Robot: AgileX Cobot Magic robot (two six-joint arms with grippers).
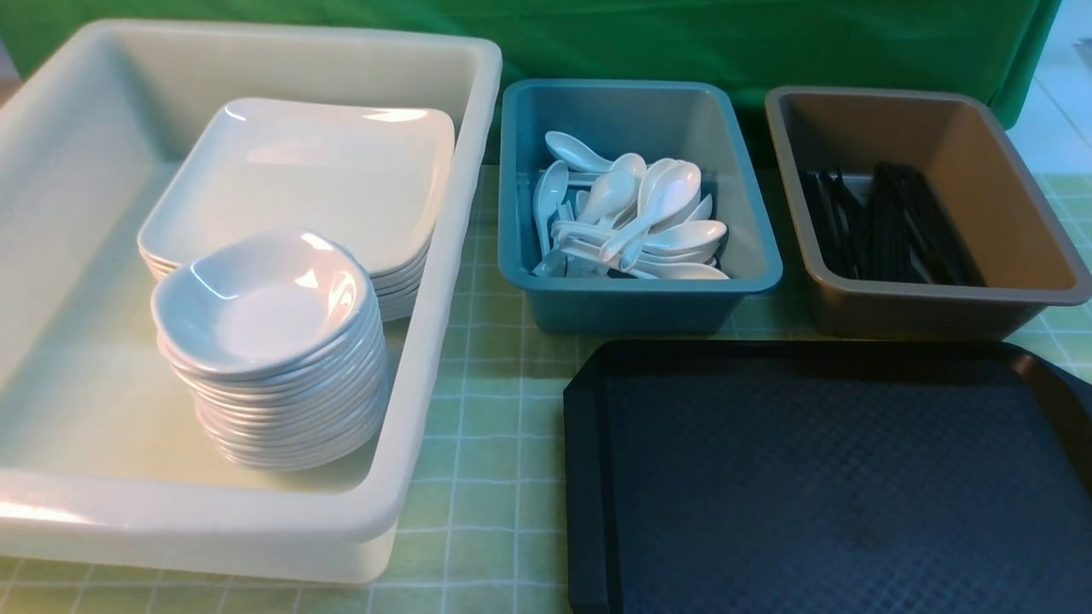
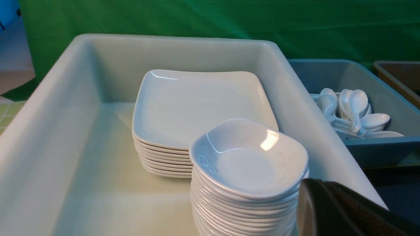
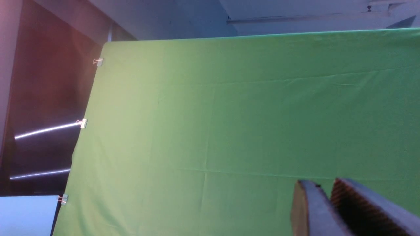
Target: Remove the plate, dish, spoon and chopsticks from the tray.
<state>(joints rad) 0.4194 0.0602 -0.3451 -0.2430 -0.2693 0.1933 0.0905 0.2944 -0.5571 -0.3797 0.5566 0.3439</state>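
Black and bare, the tray is seen nearest on the counter, so clearing looks finished. Beyond it, spoons lie in the blue bin, chopsticks in the brown bin, and the plate tops its stack behind the small dishes in the white tub. Left pincer is pressed together, holding nothing visible. Right pincer points at the green backdrop, slightly parted and empty. Retreat is best made high, clear of the rims.
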